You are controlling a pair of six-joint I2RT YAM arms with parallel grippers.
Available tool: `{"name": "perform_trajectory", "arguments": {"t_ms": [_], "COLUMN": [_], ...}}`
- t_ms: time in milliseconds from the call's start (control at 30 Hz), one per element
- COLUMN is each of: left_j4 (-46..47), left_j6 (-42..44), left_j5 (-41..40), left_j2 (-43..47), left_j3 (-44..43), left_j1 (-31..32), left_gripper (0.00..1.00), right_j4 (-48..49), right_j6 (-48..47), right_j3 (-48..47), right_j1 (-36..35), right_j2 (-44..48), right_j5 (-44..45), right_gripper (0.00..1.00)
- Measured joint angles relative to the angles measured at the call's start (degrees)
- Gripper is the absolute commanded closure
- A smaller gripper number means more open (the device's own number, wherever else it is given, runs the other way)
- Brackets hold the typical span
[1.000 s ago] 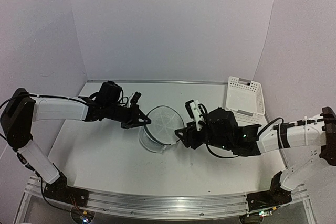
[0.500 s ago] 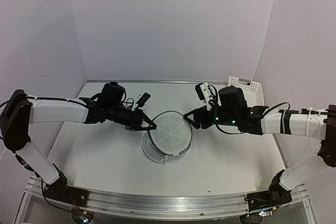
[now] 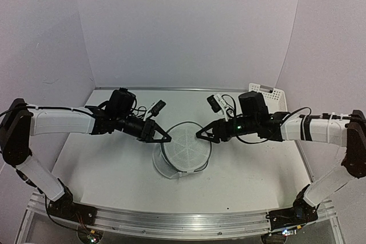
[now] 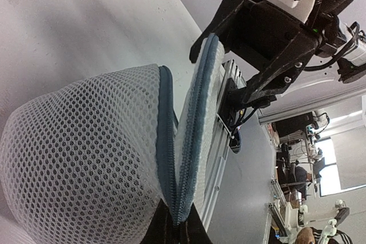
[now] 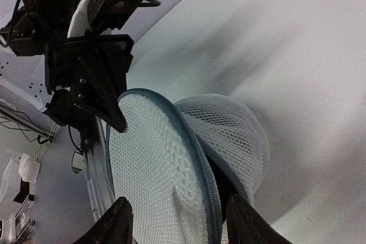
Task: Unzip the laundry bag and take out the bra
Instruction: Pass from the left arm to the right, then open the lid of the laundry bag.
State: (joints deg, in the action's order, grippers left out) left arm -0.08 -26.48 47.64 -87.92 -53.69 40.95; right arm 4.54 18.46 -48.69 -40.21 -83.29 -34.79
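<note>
**Two robot hands meet at the laundry bag (image 3: pixel 184 151) in the middle of the table (image 3: pixel 114 170).**

The left hand (image 3: pixel 162 137) is pinched shut on the bag's left rim, right at the blue-grey zipper (image 4: pixel 166 158). The right hand (image 3: pixel 203 136) is partly spread. Its fingers (image 5: pixel 117 224) stand apart on either side of the round mesh lid (image 5: pixel 154 164) at its edge, and I cannot tell whether they press on it. On that side the lid tips up from the body and the zipper is parted; at the left hand the two halves come together. A dark patch (image 5: pixel 222 182) shows in the gap, too little of it to say what it is. A white slotted basket (image 3: pixel 273 91) lies at the back right near the wall, partly hidden behind the right arm.
</note>
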Motion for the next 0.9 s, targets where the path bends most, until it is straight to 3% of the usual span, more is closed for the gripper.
{"name": "perform_trajectory", "arguments": {"t_ms": [333, 467, 733, 900], "left_j4": [0.0, -0.5, -0.3, 0.3], "left_j6": [1.1, 1.1, 0.0, -0.6], "left_j5": [0.6, 0.2, -0.4, -0.9], "left_j2": [-0.1, -0.5, -0.9, -0.9], "left_j3": [-1.6, -2.2, -2.4, -2.5], "left_j1": [0.0, -0.2, -2.9, -4.3], "left_gripper": [0.99, 0.89, 0.53, 0.44], "right_j4": [0.0, 0.0, 0.0, 0.0], "right_j6": [1.2, 1.3, 1.0, -1.0], "right_j3": [0.0, 0.0, 0.0, 0.0], "right_j1": [0.0, 0.2, 0.2, -1.2], "right_j2": [-4.3, -4.3, -2.3, 0.7], "right_j5": [-10.0, -11.0, -10.6, -7.5], "right_gripper": [1.00, 1.00, 1.00, 1.00]}}
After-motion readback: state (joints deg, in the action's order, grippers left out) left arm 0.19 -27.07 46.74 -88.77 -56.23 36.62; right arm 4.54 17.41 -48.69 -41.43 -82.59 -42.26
